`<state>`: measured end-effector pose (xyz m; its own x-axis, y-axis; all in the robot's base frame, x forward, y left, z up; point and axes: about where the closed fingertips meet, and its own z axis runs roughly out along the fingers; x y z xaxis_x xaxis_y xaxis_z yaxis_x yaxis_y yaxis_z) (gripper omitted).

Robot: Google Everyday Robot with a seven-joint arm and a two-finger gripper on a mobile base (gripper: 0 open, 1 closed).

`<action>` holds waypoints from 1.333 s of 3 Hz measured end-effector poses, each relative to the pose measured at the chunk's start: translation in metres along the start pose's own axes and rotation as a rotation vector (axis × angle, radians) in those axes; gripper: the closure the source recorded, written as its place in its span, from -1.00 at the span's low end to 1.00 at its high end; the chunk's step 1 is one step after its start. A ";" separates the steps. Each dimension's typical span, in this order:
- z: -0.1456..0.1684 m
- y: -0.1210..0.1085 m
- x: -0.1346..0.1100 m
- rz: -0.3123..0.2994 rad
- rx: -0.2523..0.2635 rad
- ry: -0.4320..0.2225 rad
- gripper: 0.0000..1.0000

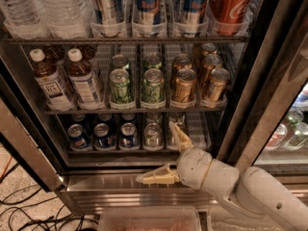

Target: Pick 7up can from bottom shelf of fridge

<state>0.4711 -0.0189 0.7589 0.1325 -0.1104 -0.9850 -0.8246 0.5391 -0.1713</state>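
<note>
The fridge [262, 81] stands open in front of me. On the bottom shelf [198, 128] a pale silvery 7up can [152, 135] stands in a lane right of centre. A second silvery can [173, 139] next to it is mostly hidden behind my upper finger. My gripper [155, 152] is open wide at the front of the bottom shelf. Its upper finger [180, 135] reaches in over the shelf's front edge, just right of the 7up can. Its lower finger [157, 177] lies over the steel sill. It holds nothing.
Three dark blue cans [102, 135] fill the bottom shelf's left lanes. The rack above holds tea bottles [83, 81], lime-green cans [120, 86] and gold cans [184, 86]. The dark door edge [250, 105] stands right. Cables [29, 211] lie on the floor at left. A clear bin [149, 220] sits below.
</note>
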 end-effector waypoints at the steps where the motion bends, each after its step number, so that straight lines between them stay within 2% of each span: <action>1: 0.000 0.000 0.000 0.000 0.000 0.000 -1.00; 2: 0.018 -0.009 0.003 0.002 0.043 -0.042 -1.00; 3: 0.062 -0.008 -0.008 -0.060 0.105 -0.141 -1.00; 4: 0.095 -0.016 -0.008 -0.129 0.212 -0.202 -1.00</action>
<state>0.5356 0.0527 0.7680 0.3519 -0.0327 -0.9355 -0.6636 0.6961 -0.2740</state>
